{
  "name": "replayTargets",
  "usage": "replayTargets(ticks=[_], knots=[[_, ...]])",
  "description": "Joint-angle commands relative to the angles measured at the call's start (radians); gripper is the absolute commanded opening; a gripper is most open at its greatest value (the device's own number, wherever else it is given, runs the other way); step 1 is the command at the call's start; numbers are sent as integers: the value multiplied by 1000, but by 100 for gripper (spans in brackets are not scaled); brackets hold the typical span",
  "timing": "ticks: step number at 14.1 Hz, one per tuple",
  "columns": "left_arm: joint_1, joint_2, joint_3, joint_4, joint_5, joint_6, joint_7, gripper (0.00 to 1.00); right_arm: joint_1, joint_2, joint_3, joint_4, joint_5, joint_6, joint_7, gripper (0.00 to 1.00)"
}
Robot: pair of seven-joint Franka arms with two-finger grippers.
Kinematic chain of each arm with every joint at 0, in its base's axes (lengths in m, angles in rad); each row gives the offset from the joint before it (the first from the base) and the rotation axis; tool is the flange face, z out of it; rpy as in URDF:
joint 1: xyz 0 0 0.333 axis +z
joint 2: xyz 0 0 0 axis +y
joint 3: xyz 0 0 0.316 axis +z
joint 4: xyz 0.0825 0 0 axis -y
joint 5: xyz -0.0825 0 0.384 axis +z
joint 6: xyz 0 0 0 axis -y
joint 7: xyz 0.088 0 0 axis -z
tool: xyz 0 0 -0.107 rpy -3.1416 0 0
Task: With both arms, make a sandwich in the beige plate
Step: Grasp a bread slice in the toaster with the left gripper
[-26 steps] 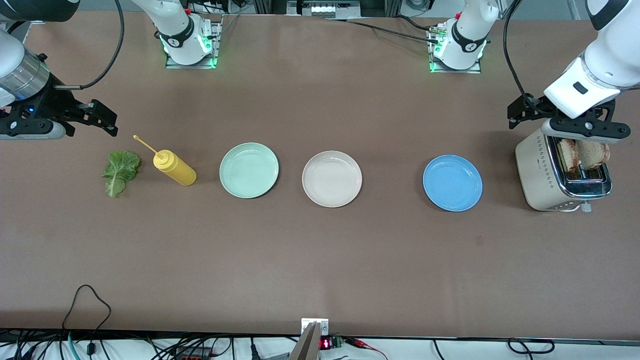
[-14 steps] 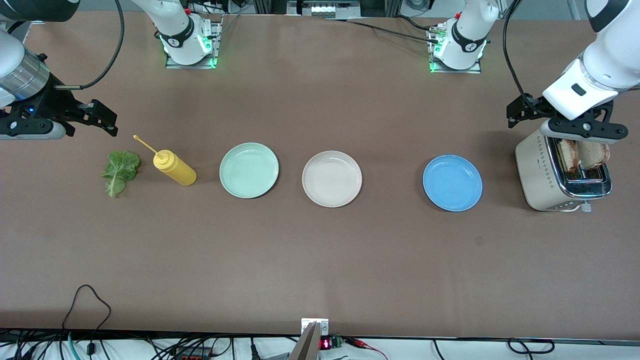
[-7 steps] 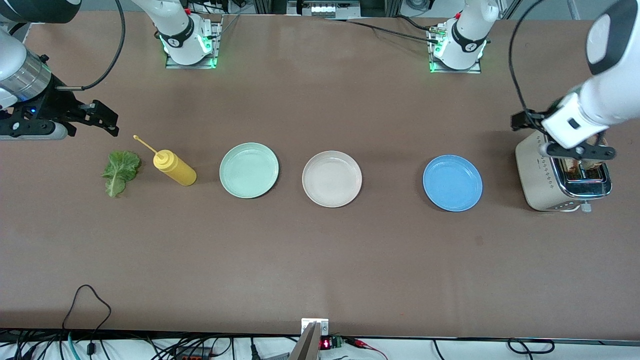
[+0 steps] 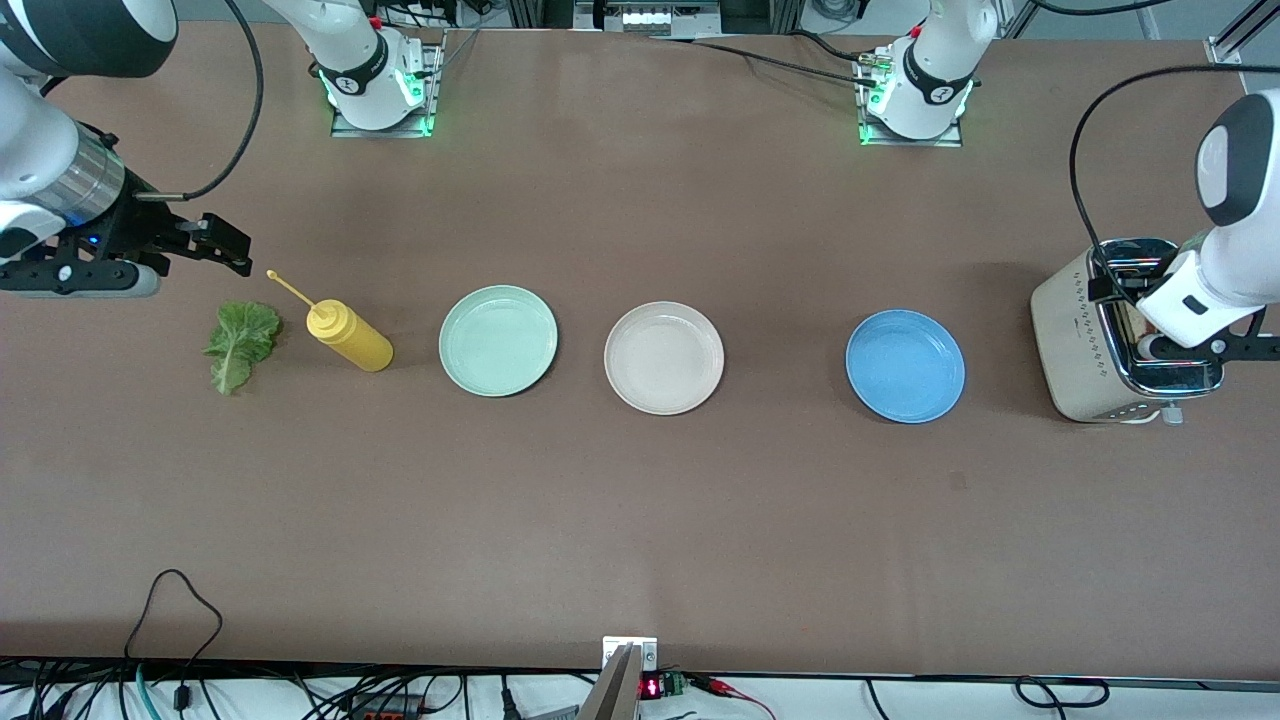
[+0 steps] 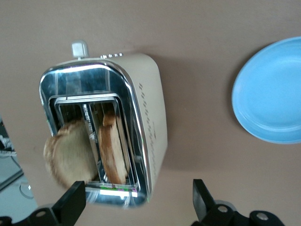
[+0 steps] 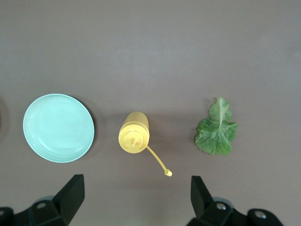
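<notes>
Along the brown tabletop (image 4: 640, 520) in the front view sit three round plates in a row: one mint-green plate (image 4: 498, 340) toward the right arm's end, one pale beige plate (image 4: 664, 357) in the middle with nothing on it, and one blue plate (image 4: 905, 365) toward the left arm's end. One yellow squeeze bottle with a thin nozzle (image 4: 346, 335) stands beside the mint-green plate, and one ruffled green lettuce leaf (image 4: 239, 345) lies just beside the bottle, closer to the table's end. One cream toaster with a chrome top (image 4: 1085, 340) stands at the left arm's end. The left gripper (image 4: 1200, 345) hangs over the toaster's slots, mostly hidden by its white wrist. The right gripper (image 4: 225, 245) hovers over bare table near the lettuce and bottle, holding nothing. No readable writing shows on the things on the table.

From the left wrist view, two light-brown bread slices (image 5: 89, 150) stand in the toaster (image 5: 146, 117), one per slot, and part of the blue plate (image 5: 273, 94) shows. The left gripper (image 5: 136, 207) has its fingers spread wide, empty.

From the right wrist view, the right gripper (image 6: 134, 200) is likewise spread wide and empty above one mint-green plate (image 6: 58, 127), one squeeze bottle (image 6: 134, 132) and one lettuce leaf (image 6: 216, 129).
</notes>
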Motion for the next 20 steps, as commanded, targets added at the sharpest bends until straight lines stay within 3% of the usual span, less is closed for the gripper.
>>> replayTargets(ticks=[1, 3, 5, 6, 8, 12, 14, 17, 20], knots=[[52, -39, -7, -140, 36, 165, 36, 100, -6, 9, 0, 4, 4, -30, -52, 100], [101, -41, -7, -203, 62, 295, 82, 100, -11, 9, -5, -1, 28, -20, -119, 100], [135, -41, -8, -236, 72, 345, 107, 99, -29, 8, -10, -6, 88, -17, -211, 100], [135, -41, -8, -244, 72, 345, 107, 89, -51, 0, -11, -15, 132, -15, -283, 100], [135, -41, -8, -248, 72, 331, 107, 49, -110, -24, -11, -58, 221, 5, -432, 100], [135, -58, -15, -236, 70, 251, 98, 12, -284, -41, -13, -183, 515, 71, -944, 100], [135, -65, -16, -230, 70, 222, 96, 5, -360, -24, -16, -232, 666, 66, -1191, 100], [129, -87, -22, -193, 70, 155, 96, 1, -452, 29, -16, -279, 827, 40, -1507, 100], [123, -88, -86, -37, 69, -74, 101, 1, -545, 175, -16, -274, 999, -78, -1803, 100]])
